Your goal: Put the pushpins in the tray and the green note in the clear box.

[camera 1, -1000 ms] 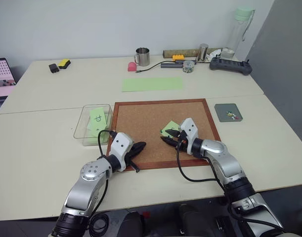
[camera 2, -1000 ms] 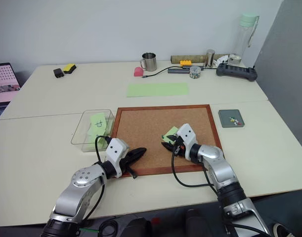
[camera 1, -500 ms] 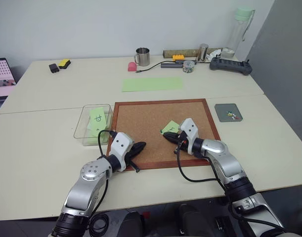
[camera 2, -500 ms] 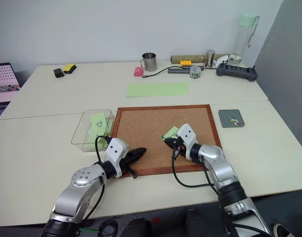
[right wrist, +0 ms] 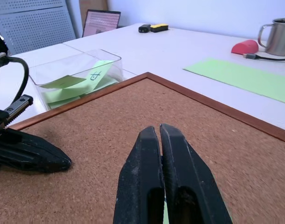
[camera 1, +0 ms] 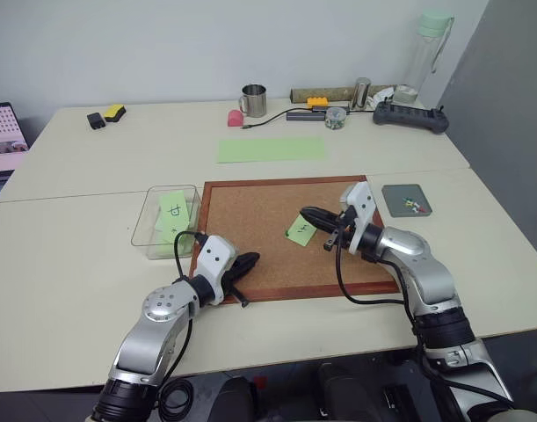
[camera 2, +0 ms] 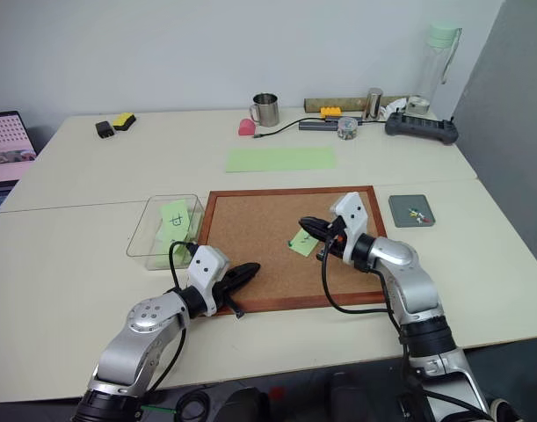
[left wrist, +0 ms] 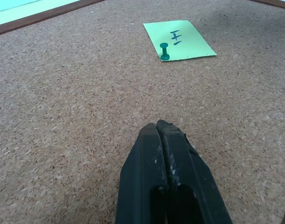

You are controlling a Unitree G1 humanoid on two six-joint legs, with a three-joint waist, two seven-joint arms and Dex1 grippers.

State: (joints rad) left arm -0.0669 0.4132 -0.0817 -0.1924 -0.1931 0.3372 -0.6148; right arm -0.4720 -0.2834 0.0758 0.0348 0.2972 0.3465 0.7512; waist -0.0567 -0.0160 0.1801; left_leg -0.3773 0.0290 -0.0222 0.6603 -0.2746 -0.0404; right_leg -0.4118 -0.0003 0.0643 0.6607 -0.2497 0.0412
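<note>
The green note [camera 1: 301,230] lies flat on the corkboard below the tips of the right gripper [camera 1: 307,214], and those fingers are pressed together. From the head views the note's top edge is neither pinched between them nor lifted off the corkboard [camera 1: 250,220]. In the left wrist view a green pushpin [left wrist: 164,51] sits at the note's near edge, well ahead of that gripper's fingertips. The right arm reaches in from the right over the board, its gripper about level and pointing toward the robot's left.

The left gripper [camera 1: 251,259] has its fingers closed on nothing, resting low over the near left edge of the corkboard and pointing inward across the cork. The note is well ahead of it.

The clear box [camera 1: 146,220] sits on the counter just beyond the left fingers, beside the board's left frame, with green notes already inside. The tray [camera 1: 393,199] is behind the right gripper, past the board's right edge, holding a few pushpins [camera 1: 412,206].
</note>
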